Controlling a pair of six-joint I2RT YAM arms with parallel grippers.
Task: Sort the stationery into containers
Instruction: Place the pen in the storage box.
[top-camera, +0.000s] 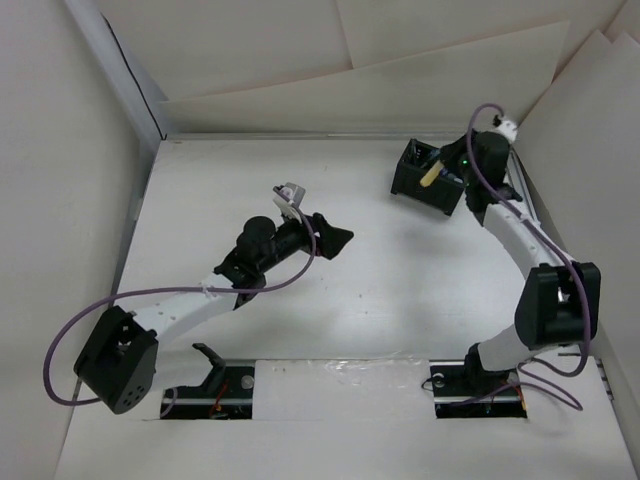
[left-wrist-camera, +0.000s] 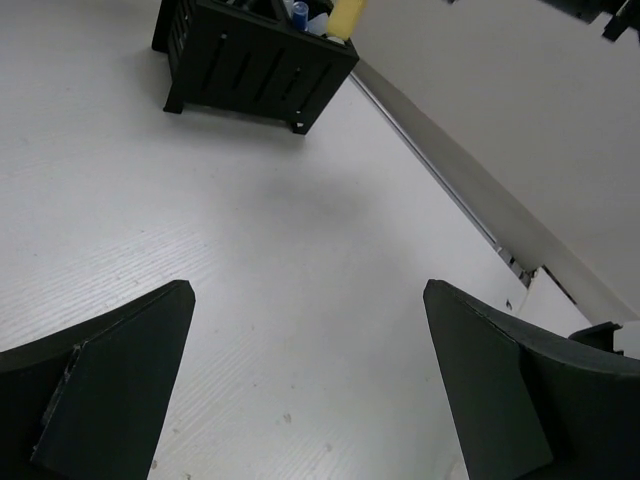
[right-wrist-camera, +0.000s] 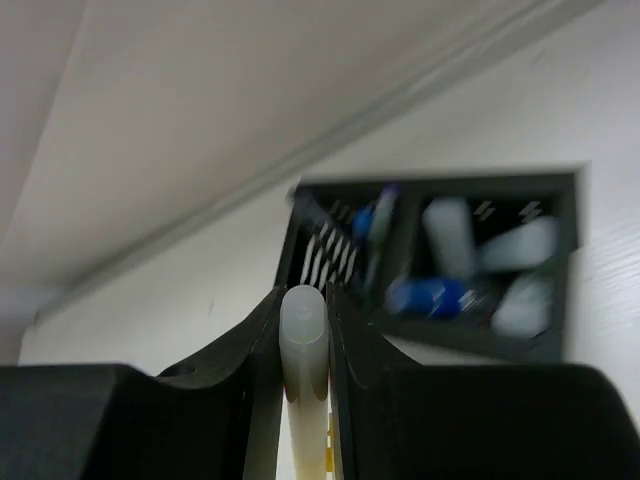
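While the left pincer (left-wrist-camera: 308, 292) gaped empty, the right pincer (right-wrist-camera: 303, 298) gripped seemingly the last highlighter (right-wrist-camera: 303, 335) above the box (top-camera: 406, 178) already holding pens (right-wrist-camera: 425, 297).

A matt white table (left-wrist-camera: 300, 250), finely ribbed like corrugated plastic, carries a slatted box (left-wrist-camera: 250, 60) of dull black plastic; the highlighter (right-wrist-camera: 303, 360) is smooth, pale yellow plastic, faintly translucent at its end.

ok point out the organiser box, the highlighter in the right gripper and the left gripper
organiser box (left-wrist-camera: 250, 62): left wrist view, on its slatted side wall
highlighter (right-wrist-camera: 303, 325): right wrist view, on its pale rounded end
left gripper (left-wrist-camera: 308, 300): left wrist view, midway between its open fingertips
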